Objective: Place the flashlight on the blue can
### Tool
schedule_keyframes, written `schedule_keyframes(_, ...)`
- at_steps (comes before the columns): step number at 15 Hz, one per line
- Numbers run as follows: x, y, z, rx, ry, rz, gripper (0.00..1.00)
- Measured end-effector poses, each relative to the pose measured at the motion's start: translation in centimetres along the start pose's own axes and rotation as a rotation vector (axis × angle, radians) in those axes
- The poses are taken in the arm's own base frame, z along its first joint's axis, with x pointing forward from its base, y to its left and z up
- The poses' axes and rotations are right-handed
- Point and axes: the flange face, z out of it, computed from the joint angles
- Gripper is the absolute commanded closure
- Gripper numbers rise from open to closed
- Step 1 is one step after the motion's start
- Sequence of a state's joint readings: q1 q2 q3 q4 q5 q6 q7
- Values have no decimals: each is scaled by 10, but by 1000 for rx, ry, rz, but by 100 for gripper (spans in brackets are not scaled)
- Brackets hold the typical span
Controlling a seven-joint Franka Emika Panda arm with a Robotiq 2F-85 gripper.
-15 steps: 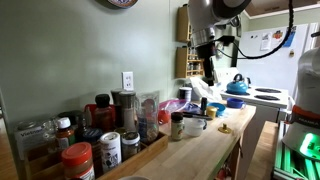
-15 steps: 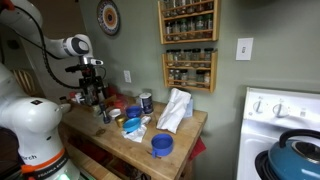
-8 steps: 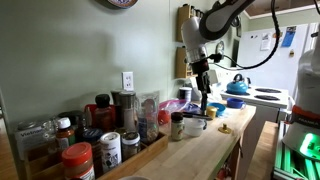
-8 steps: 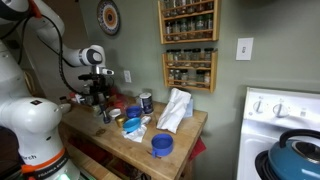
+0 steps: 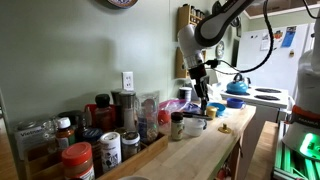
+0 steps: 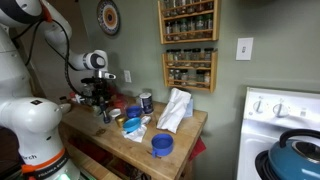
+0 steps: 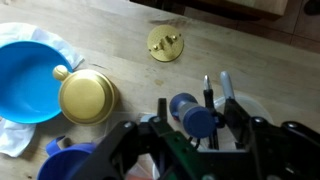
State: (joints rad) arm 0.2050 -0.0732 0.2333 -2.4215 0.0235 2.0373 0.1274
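The flashlight (image 7: 190,115) is a short blue cylinder standing beside a white cup (image 7: 245,105) of pens, seen end-on in the wrist view. My gripper (image 7: 200,122) straddles it, one finger on each side. The jaws are partly narrowed, and a thin gap still shows beside the flashlight. In both exterior views the gripper (image 5: 203,103) (image 6: 103,108) hangs low over the cluttered wooden counter. The blue can (image 6: 162,146), small and squat, stands near the counter's front corner, well away from the gripper.
A gold-lidded jar (image 7: 88,97), a blue round dish (image 7: 25,85) on white paper and a small gold disc (image 7: 165,43) lie close by. Jars (image 5: 78,158) crowd the counter. A white cloth (image 6: 175,108) lies near the can. A blue kettle (image 5: 237,86) sits on the stove.
The arm has come down over the cup on the counter. The jaws have narrowed from wide open around the flashlight.
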Motion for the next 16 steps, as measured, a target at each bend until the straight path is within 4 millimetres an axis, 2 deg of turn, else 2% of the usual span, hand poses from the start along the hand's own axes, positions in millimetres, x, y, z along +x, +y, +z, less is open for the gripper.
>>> schedule_keyframes(3, 2, -4, -5, 0, 16, -12, 92)
schedule_keyframes(4, 2, -4, -6, 0, 18, -14, 95)
schedule_keyframes(7, 2, -4, -7, -1, 20, -15, 93)
schedule_keyframes(9, -5, 0, -20, -11, 25, -8, 93)
schedule_keyframes(11, -26, 6, -48, -35, 23, 12, 93)
schedule_keyframes(14, -70, 17, -103, -68, 41, 49, 93)
schedule_keyframes(15, -86, 21, -122, -73, 51, 63, 71)
schedule_keyframes(16, -99, 25, -136, -79, 53, 72, 71)
